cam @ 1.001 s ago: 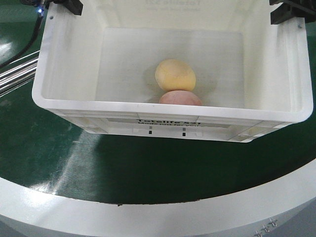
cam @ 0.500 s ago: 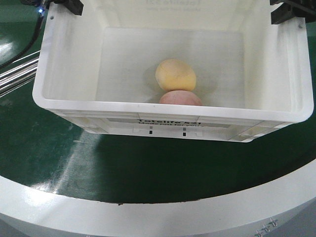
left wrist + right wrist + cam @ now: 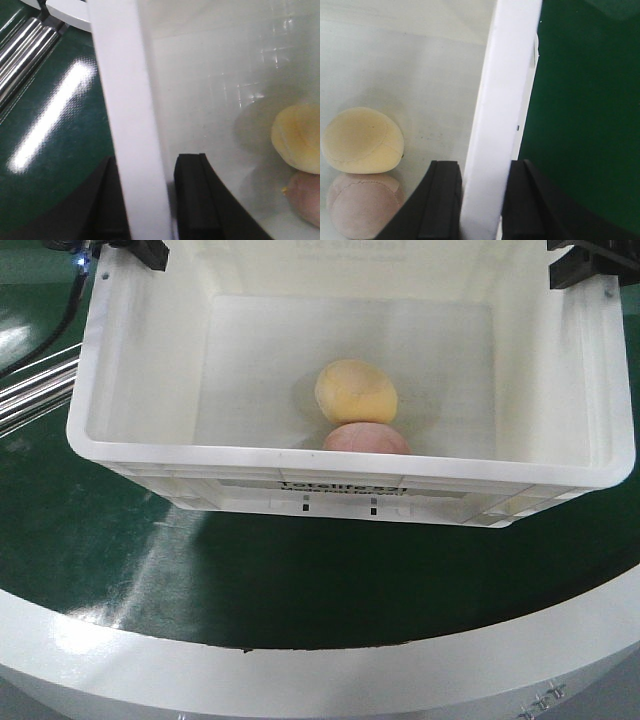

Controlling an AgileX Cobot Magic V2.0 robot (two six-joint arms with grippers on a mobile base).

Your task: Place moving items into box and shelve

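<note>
clamping box (image 3: 200, 454): left gripper (image 3: 146, 200), right gripper (image 3: 481, 200)

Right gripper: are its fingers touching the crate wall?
Touching. The right wrist view shows the right gripper with both black fingers pressed flush against opposite sides of the white crate wall, no gap visible.

Green tabletop (image 3: 300, 580), white box (image 3: 330, 462), contact unclear
</note>
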